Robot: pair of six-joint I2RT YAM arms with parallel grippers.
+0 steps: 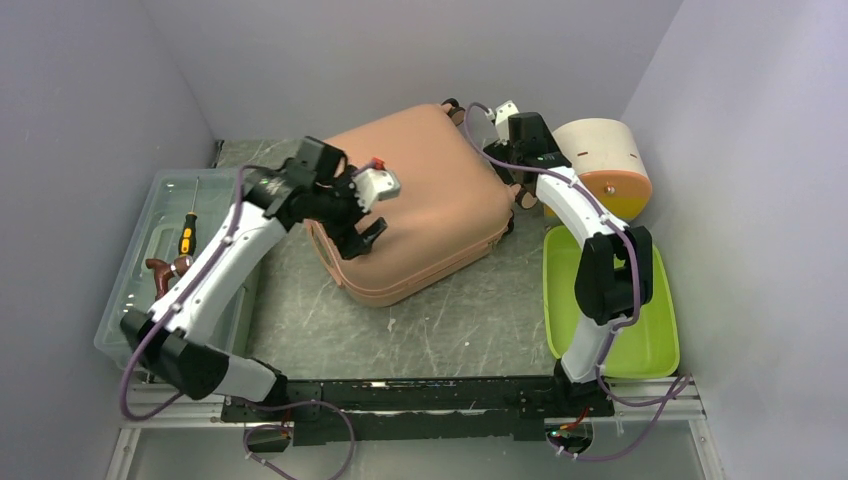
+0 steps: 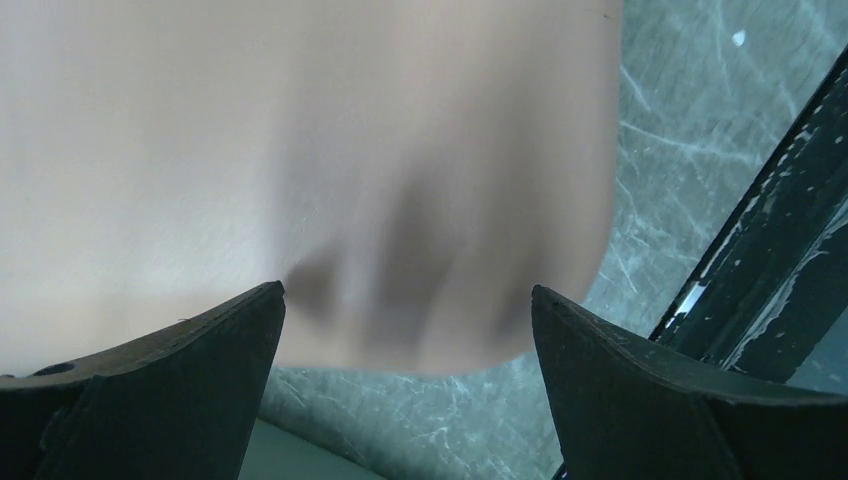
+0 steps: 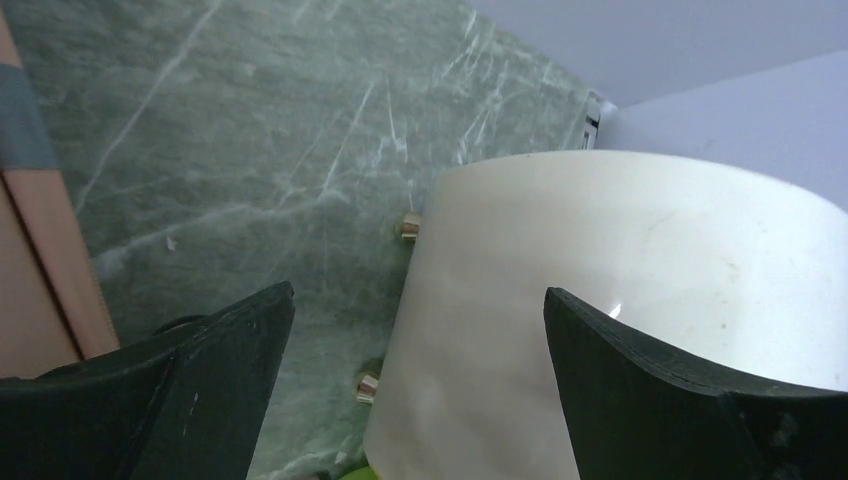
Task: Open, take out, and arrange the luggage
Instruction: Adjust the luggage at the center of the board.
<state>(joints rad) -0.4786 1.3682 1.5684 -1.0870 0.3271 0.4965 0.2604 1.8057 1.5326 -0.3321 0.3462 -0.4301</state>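
- The luggage (image 1: 420,200) is seen lying flat on its broad side in the far middle of the tabletop (image 1: 450,320), turned diagonally so that one rounded corner points toward the near edge.
- It is shown closed. A smooth, matte salmon-pink hard shell is presented, with softly rounded corners and a seam line running around its side wall.
- Small dark wheels can be made out at the corners nearest the far right of the tabletop.
- The tabletop is surfaced in grey-green, marble-like material crossed by pale veins.
- The left claw (image 2: 408,290) is held released, its two black wedge-shaped fingers spread wide above the shell's part nearest the left edge. Nothing is gripped, and whether the shell is touched cannot be told, the pink surface being blurred in the wrist view.
- The right claw (image 3: 415,290) is likewise released and grasps nothing. It is placed at the far right corner of the luggage, between the pink shell and a cream cylinder (image 1: 600,165).
- The cylinder is glossy and off-white, with an orange end face and two small brass-coloured studs on its wall. It is set toward the far right corner of the tabletop.
- A lime-green tray (image 1: 655,350) of smooth plastic, with rounded corners, is placed along the right edge.
- A clear plastic bin (image 1: 130,290) is set along the left edge, with a screwdriver (image 1: 187,235) with a yellow and black handle laid inside.
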